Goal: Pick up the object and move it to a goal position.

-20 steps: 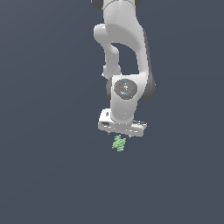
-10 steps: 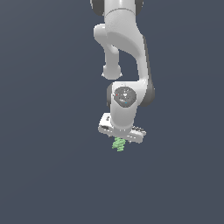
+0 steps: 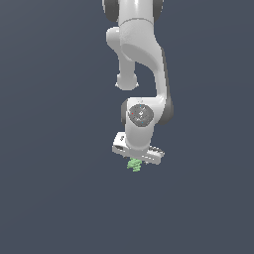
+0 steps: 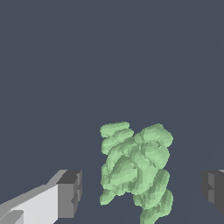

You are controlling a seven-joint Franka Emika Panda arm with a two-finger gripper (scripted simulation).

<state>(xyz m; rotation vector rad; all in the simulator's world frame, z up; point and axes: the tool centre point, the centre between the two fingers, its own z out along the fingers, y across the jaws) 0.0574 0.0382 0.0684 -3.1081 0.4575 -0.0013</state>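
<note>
While the arm hangs nearly straight down over the plain dark-grey ground, the gripper point(image 3: 136, 162) sits directly above the object point(image 3: 134, 165), which shows as a small green tuft just beneath the white hand in the exterior view. Judged from this, the approach looks essentially finished, but the grasp is not yet made. In the wrist view the two dark finger pads point(image 4: 70, 193) stand spread wide, one on each side of the object point(image 4: 134, 169), with clear gaps of ground between each pad and the green surface. Closing on it, lifting it and carrying it to the goal are all left to do; no goal marker is visible in either view.

The object is a light-green, knobbly lump built of stacked, ridged lobes with a jagged, uneven outline. It is much smaller than the hand above it and narrower than the opening between the pads. Whether it rests flat on the ground cannot be told.
</note>
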